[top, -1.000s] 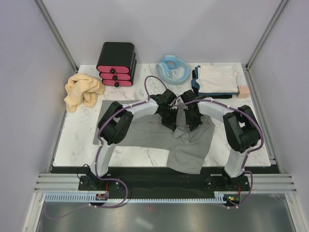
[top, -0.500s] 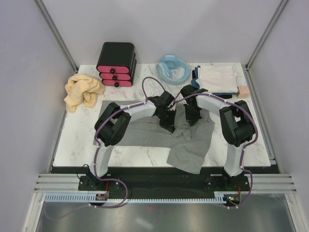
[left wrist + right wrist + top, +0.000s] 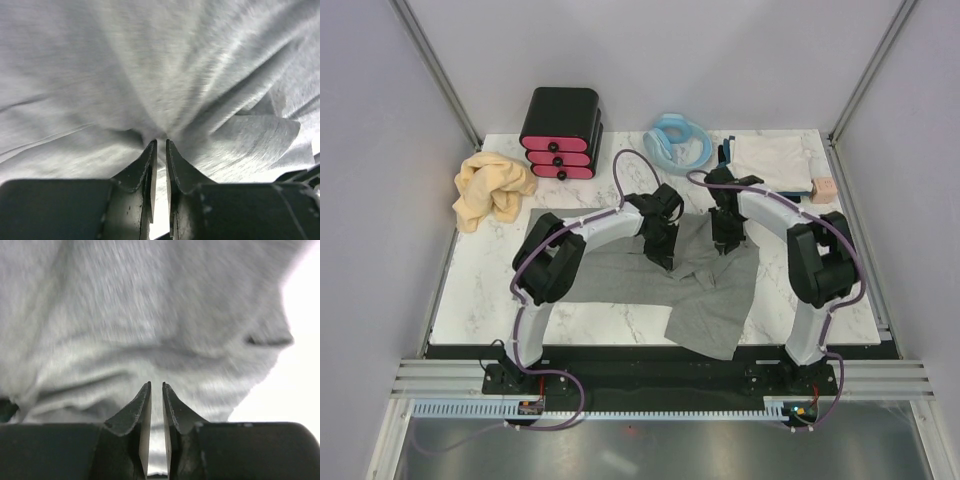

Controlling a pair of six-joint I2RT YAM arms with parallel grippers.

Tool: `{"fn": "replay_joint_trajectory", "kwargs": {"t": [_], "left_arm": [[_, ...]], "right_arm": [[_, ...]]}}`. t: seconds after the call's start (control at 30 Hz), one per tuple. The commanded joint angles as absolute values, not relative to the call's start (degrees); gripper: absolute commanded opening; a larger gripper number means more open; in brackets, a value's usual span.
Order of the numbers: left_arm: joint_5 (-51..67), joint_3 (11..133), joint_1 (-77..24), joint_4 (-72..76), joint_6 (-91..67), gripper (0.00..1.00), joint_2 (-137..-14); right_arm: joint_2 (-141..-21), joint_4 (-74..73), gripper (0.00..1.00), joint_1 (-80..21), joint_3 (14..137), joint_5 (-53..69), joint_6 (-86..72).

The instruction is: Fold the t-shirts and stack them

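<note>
A large heather-grey t-shirt (image 3: pixel 620 275) lies spread across the middle of the table, and its right part (image 3: pixel 715 300) is folded over and hangs toward the front edge. My left gripper (image 3: pixel 660 258) (image 3: pixel 161 142) is down on the cloth, jaws a narrow slit apart, with creases fanning out from the tips. My right gripper (image 3: pixel 723 245) (image 3: pixel 156 385) stands over the shirt's far right edge, also narrowly open, with nothing pinched. A tan-yellow t-shirt (image 3: pixel 492 188) is crumpled at the left. A folded whitish t-shirt (image 3: pixel 770 163) rests on a dark navy one (image 3: pixel 724 170) at the back right.
A black box with pink drawers (image 3: pixel 561 132) stands at the back left. Beside it lies a pair of light-blue headphones. A small pink block (image 3: pixel 823 188) sits next to the folded stack. Metal frame posts and grey walls close in the table.
Both arms have moved a little apart, the right one also back, with the grey shirt's fold much the same. Both pairs of jaws, shut before, have parted slightly.
</note>
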State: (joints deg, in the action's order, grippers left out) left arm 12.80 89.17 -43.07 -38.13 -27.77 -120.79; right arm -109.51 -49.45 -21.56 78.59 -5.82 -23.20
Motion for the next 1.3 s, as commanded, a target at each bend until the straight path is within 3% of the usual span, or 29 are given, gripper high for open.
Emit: {"fn": "replay_joint_trajectory", "kwargs": {"t": [0.0, 0.13, 0.3, 0.57, 0.83, 0.97, 1.27], "left_arm": [[6.3, 95.3, -41.0, -42.4, -25.9, 0.20, -120.0], [3.7, 99.0, -39.5, -43.0, -26.7, 0.20, -120.5], [-2.0, 99.1, -35.9, -43.2, -27.0, 0.22, -118.3], [-3.4, 91.5, -22.8, -44.3, -24.4, 0.21, -116.3], [-7.3, 85.3, -17.3, -44.2, -22.5, 0.20, -114.8], [-5.3, 84.8, -15.8, -44.6, -22.2, 0.06, -117.3], [-4.0, 90.3, -14.8, -45.0, -21.3, 0.02, -122.5]], "right_arm": [[-100.8, -54.4, 0.22, -21.0, 77.7, -4.5, -25.2], [-97.5, -55.1, 0.20, -21.0, 75.2, -2.7, -26.8], [-93.2, -47.0, 0.29, -21.0, 75.9, -5.9, -24.7], [-114.8, -44.4, 0.30, -19.4, 88.8, -7.6, -20.2], [-122.2, -42.2, 0.29, -18.5, 92.3, -11.0, -20.5], [-124.4, -44.3, 0.22, -17.7, 92.3, -13.4, -20.9], [-125.2, -46.5, 0.23, -13.8, 92.4, -16.3, -20.7]]}}
